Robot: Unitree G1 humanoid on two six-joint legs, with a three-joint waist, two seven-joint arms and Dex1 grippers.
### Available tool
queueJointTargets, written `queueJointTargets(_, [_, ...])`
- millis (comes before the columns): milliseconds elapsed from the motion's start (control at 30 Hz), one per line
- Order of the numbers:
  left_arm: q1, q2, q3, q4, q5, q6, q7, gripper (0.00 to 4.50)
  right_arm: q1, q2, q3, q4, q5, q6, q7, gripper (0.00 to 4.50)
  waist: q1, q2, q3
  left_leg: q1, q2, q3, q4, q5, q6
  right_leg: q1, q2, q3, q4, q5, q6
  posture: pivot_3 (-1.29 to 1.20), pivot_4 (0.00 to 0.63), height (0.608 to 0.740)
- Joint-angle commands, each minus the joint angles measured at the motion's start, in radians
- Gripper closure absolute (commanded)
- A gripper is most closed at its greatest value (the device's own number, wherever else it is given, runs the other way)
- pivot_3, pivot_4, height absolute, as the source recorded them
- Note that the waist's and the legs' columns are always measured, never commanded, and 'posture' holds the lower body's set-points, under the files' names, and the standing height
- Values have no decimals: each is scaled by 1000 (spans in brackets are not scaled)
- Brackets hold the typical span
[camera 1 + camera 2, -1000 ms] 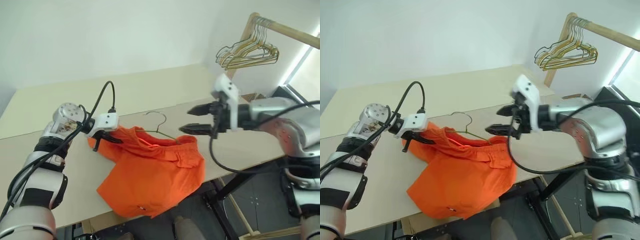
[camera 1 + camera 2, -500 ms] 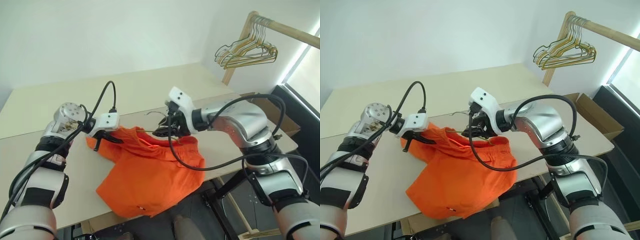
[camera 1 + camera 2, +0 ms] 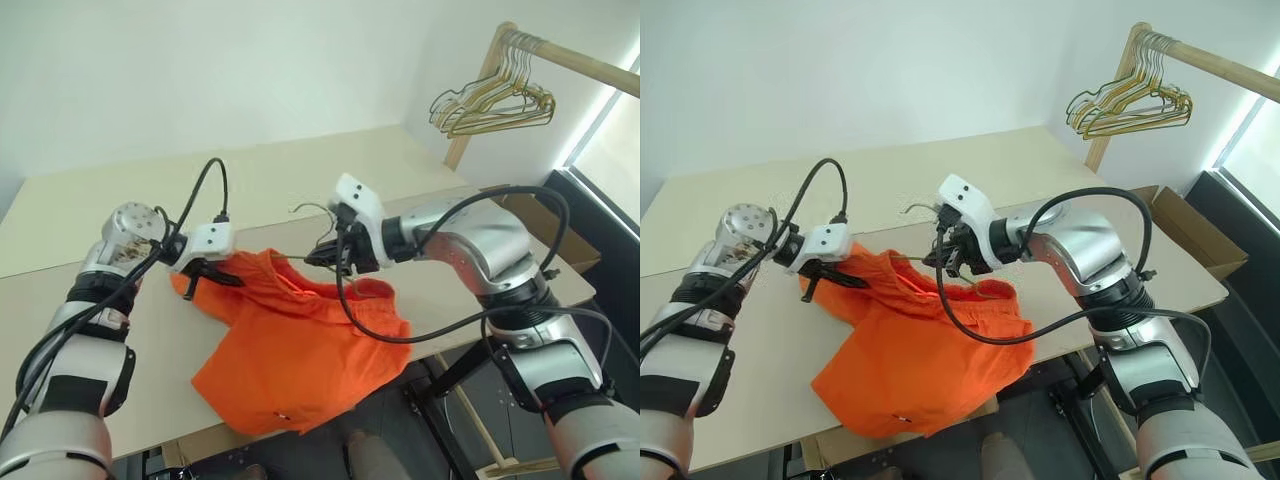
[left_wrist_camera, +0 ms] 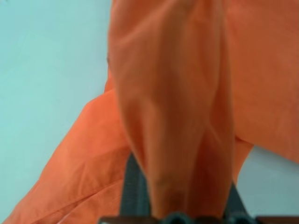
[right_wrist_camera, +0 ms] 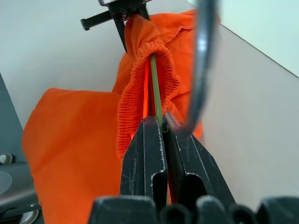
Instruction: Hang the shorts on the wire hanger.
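**Shorts held up between two claws at the counter's near edge**

At the near edge of the counter [image 3: 120, 400], the lower part of the shorts [image 3: 300, 370] is draped; its bottom hem overhangs that edge slightly, above the dark floor. To the left of the fabric a broad bare strip of counter is seen along the near edge, and bare surface is also left to the right, as far as the right-hand corner.

One pair of shorts is counted. It is spread on the middle of the counter, with its gathered waistband lifted on the far side. The waistband's left end is gripped by the left claw [image 3: 205, 272], whose fingers are set narrowly apart around a thick fold of orange fabric, as is seen in the left wrist view.

One wire hanger [image 3: 312, 212] is counted at the work area. Its thin shaft is pinched by the right claw [image 3: 326, 258], closed tight just below the curved hook, and the wire is passed into the waistband opening [image 5: 148, 70], as is seen in the right wrist view. The hook is raised clear of the counter, above the shorts' far edge. The two claws are kept near each other, with the stretched waistband between them.

Beyond the shorts, the far half of the counter is left open up to the pale wall. At the far right, beyond the counter's corner, a wooden rail [image 3: 560, 55] is seen, from which one bunch of gold-coloured hangers [image 3: 495, 100] is hung; the number within the bunch cannot be told. A cardboard box [image 3: 1185, 225] is set low past the right edge.
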Motion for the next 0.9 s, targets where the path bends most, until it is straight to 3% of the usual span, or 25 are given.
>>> queueJointTargets(33, [-26, 32, 20, -53, -76, 29, -25, 2808, -21, -17, -38, -2, 1, -56, 41, 4500, 1, 0, 0, 0, 0, 0, 0, 0, 0, 0, 0, 0, 0, 0, 0, -252, 0, 740])
queueJointTargets(200, [-61, 72, 14, -25, -114, 56, -25, 1104, -24, -49, -40, 6, -4, -92, 89, 4500, 2, 0, 0, 0, 0, 0, 0, 0, 0, 0, 0, 0, 0, 0, 0, -245, 0, 740])
queueJointTargets(333, [-71, 101, -2, 33, -93, 21, 3, 51, -26, -71, -43, 8, -9, -114, 119, 4500, 2, 0, 0, 0, 0, 0, 0, 0, 0, 0, 0, 0, 0, 0, 0, -245, 0, 740])
queueJointTargets(367, [-70, 98, 0, 57, -63, -10, 21, 17, -26, -76, -43, 7, -11, -119, 124, 4500, 2, 0, 0, 0, 0, 0, 0, 0, 0, 0, 0, 0, 0, 0, 0, -246, 0, 740])
queueJointTargets(600, [-52, 51, -15, 174, 58, -189, 116, 17, -28, -87, -52, -6, -13, -118, 139, 4500, 5, 0, 0, 0, 0, 0, 0, 0, 0, 0, 0, 0, 0, 0, 0, -259, 0, 740])
queueJointTargets(767, [-88, 6, 9, 243, 78, -218, 164, 1203, -31, -105, -56, -11, -14, -115, 150, 4500, 3, 0, 0, -1, 0, 0, 0, 0, 0, 0, 0, -1, 0, 0, 0, -270, 0, 740])
queueJointTargets(900, [-103, 8, 20, 265, 78, -232, 154, 2536, -27, -116, -54, -14, -18, -114, 155, 4500, 0, 0, 0, -1, 0, 0, 0, 0, 0, 0, 0, -1, 0, 0, 0, -269, 0, 740])
